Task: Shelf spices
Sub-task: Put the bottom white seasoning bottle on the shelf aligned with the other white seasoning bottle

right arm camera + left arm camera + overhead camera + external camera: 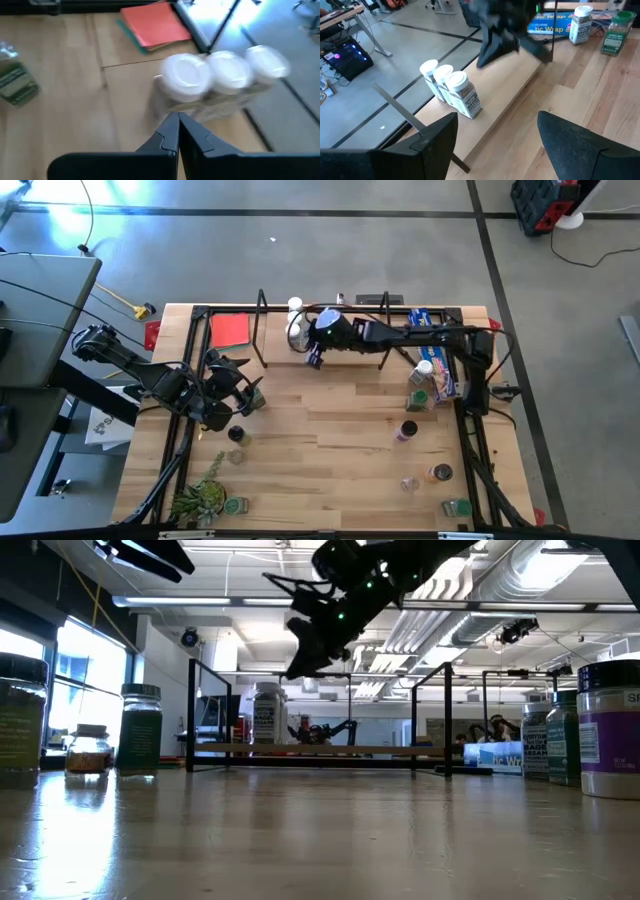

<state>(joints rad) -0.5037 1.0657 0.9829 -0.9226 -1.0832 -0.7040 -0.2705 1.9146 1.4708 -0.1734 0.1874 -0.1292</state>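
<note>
Wooden planks form the table (330, 430), and the shelf (350, 320) is placed along its far edge. Three white-capped jars (225, 75) are already lined up on the shelf board, touching each other. The right gripper (315, 358) is seen just beside this row, above the board, with its fingers pressed together and nothing between them. The left gripper (245, 395) is held near the table's left side, well apart from the shelf, with its fingers spread wide and nothing in them. Many spices are still left on the table: a group (425, 385) near the blue box (435, 345) and scattered ones (425, 477) toward the front edge. By this judgement, only a small part of the task is done.
</note>
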